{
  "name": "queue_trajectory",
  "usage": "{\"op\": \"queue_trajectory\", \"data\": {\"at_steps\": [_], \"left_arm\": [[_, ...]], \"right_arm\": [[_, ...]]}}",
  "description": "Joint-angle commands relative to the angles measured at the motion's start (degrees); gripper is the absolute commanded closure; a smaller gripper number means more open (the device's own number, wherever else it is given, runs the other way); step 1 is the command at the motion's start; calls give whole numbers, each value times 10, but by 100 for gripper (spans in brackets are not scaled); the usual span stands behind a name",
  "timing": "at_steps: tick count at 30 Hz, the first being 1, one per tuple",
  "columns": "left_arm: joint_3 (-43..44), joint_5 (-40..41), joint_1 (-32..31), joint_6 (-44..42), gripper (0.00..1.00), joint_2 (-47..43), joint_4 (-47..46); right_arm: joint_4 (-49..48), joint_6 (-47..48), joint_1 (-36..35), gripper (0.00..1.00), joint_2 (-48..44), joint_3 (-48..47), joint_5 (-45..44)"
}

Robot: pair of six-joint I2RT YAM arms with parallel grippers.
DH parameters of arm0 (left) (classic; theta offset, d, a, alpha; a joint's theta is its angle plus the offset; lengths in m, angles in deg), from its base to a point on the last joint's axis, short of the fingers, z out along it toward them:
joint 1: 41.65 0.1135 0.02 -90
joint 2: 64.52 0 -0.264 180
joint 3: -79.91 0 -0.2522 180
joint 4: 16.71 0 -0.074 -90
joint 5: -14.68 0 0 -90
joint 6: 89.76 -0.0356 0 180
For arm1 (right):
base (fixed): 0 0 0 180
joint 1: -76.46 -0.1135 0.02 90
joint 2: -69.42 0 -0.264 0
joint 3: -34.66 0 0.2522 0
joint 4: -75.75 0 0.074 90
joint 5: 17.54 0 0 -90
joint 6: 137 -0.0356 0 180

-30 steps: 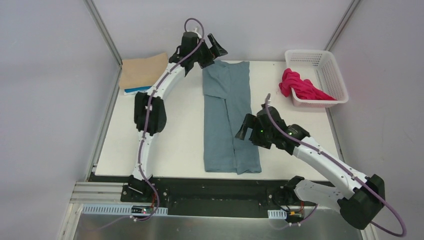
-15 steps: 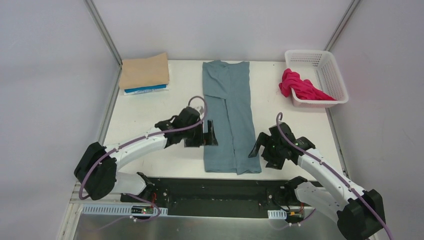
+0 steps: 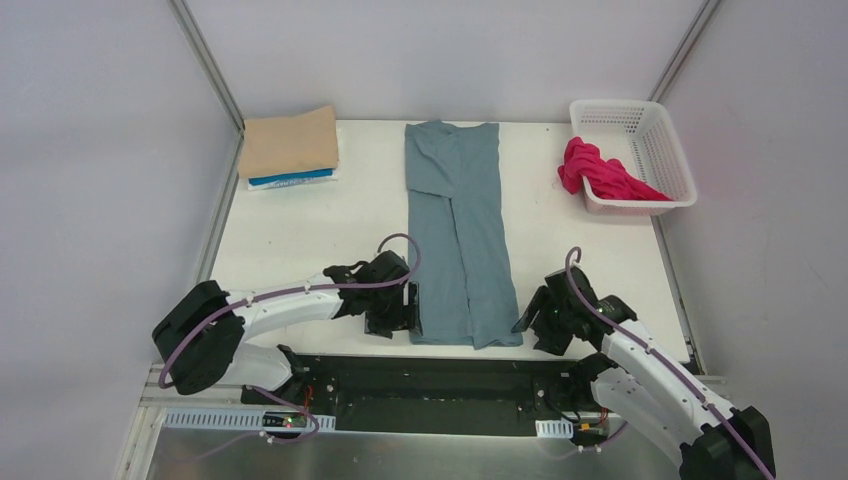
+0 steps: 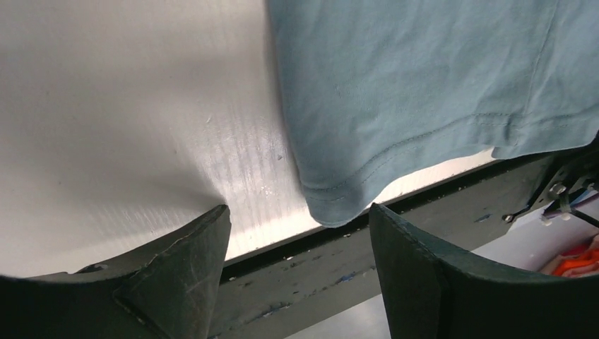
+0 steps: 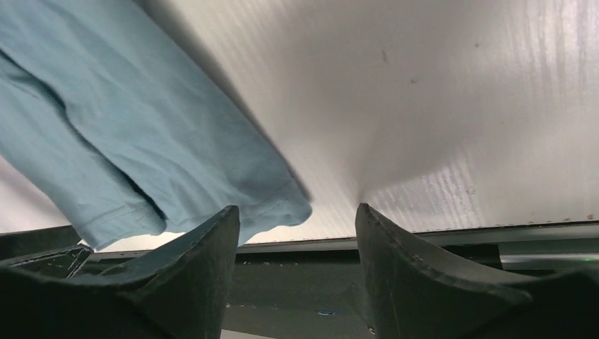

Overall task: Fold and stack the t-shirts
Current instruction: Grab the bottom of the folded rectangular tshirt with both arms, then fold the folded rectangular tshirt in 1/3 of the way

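A dusty teal-blue t-shirt (image 3: 456, 230) lies folded into a long strip down the middle of the table, its hem at the near edge. My left gripper (image 3: 410, 312) is open beside the hem's left corner (image 4: 332, 205). My right gripper (image 3: 528, 318) is open beside the hem's right corner (image 5: 282, 208). Neither holds cloth. A folded tan t-shirt (image 3: 290, 143) lies on a bright blue one (image 3: 290, 181) at the far left. A magenta-red t-shirt (image 3: 600, 172) hangs crumpled out of the basket.
A white lattice basket (image 3: 650, 140) stands at the far right corner. The table's near edge and a dark metal rail (image 3: 430, 375) run just below both grippers. Frame posts stand at the back corners.
Both arms have drawn back toward the near edge. The left gripper came from the shirt's collar down to its hem corner; the right one moved down to the other hem corner.
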Motion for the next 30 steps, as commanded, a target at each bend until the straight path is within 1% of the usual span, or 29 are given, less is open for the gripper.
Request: {"op": "queue_trajectory", "data": {"at_steps": [1,2,6,8,11,14,15,16,17,18,19,21,22,23,26,30], "left_arm": [[7,9,-15,14,31,29,4],[8,16,-15,16,33,35,4],[22,19,-17,16,37,67,-4],[30,12,-18,12,43,80,-6],[29,1,-18,12,57,83,-5],[14,1,-18,19,65,70,-4],[10,2,-18,22,68,65,-4],[8,2,-18,24,72,62,-3],[4,1,-18,27,76,59,-3],[3,2,-18,29,82,60,-3],[4,2,-18,29,86,61,-3],[5,1,-18,30,97,65,-3],[6,4,-18,32,100,67,-3],[7,8,-18,32,100,68,-3],[6,13,-18,33,100,55,-3],[-2,36,-18,27,100,5,-3]], "right_arm": [[2,-36,3,37,-2,16,-6],[-1,-35,2,38,0,16,-6],[-16,-34,2,47,12,18,16],[-25,-35,3,52,18,20,27],[-39,-37,2,58,28,26,43],[-40,-34,2,69,34,25,46],[-51,-35,2,73,34,28,56],[-62,-40,2,75,34,36,73],[-77,-45,2,78,34,45,91],[-96,-50,1,81,35,57,107],[-111,-56,0,85,37,67,123],[-135,-61,-2,93,39,79,148],[-139,-63,-4,98,37,82,151],[-138,-64,-7,100,31,82,149],[-115,-61,-10,100,2,74,131],[-93,-45,-10,100,-27,58,117]]}}
